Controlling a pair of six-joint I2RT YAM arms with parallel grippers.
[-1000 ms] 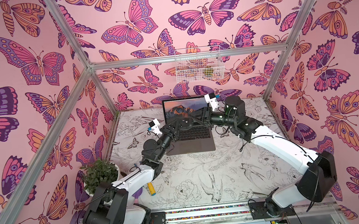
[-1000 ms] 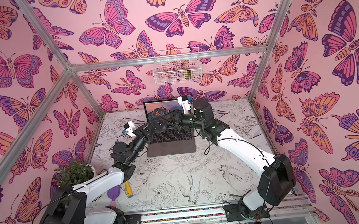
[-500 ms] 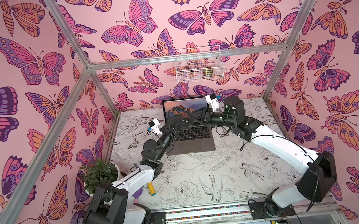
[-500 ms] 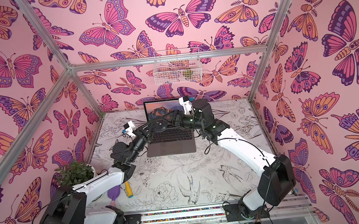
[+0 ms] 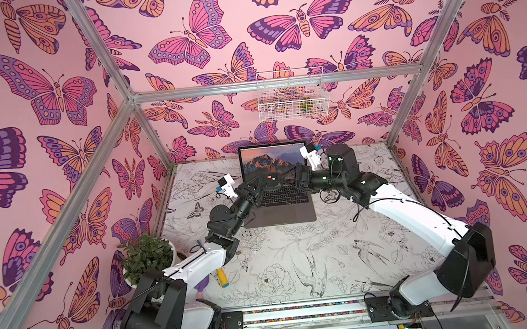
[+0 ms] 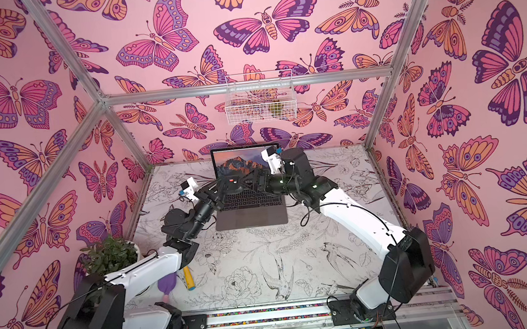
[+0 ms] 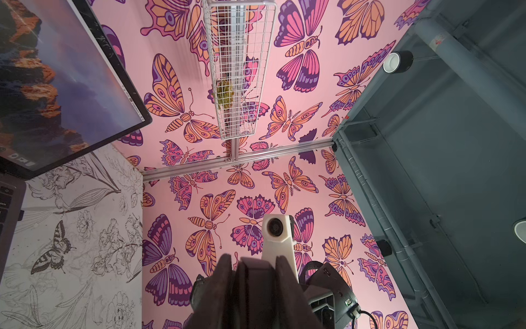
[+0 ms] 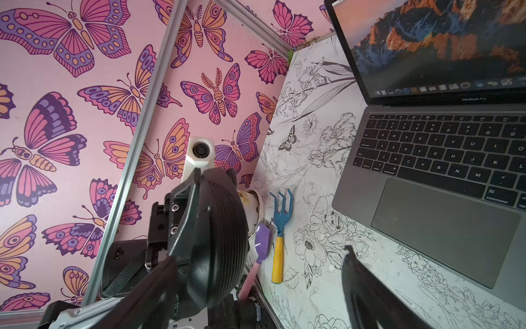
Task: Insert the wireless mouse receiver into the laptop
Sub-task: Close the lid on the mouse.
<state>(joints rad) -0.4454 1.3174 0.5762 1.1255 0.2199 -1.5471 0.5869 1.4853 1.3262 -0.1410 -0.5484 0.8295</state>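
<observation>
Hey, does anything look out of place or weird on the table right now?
Nothing spilled or broken. The oddity: the black mouse is off the table, clamped in the left gripper above the laptop keyboard. A blue garden fork and purple spatula lie by the potted plant, unusual here.

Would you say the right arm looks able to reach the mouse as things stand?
Probably yes: the right gripper, jaws open, faces the mouse held by the left gripper, nothing visible between.

Left arm (image 5: 199, 262) and right arm (image 5: 412, 211): white link shells, black joint housings. Thin black cables run outside. White wrist-camera mounts (image 5: 309, 155).
</observation>
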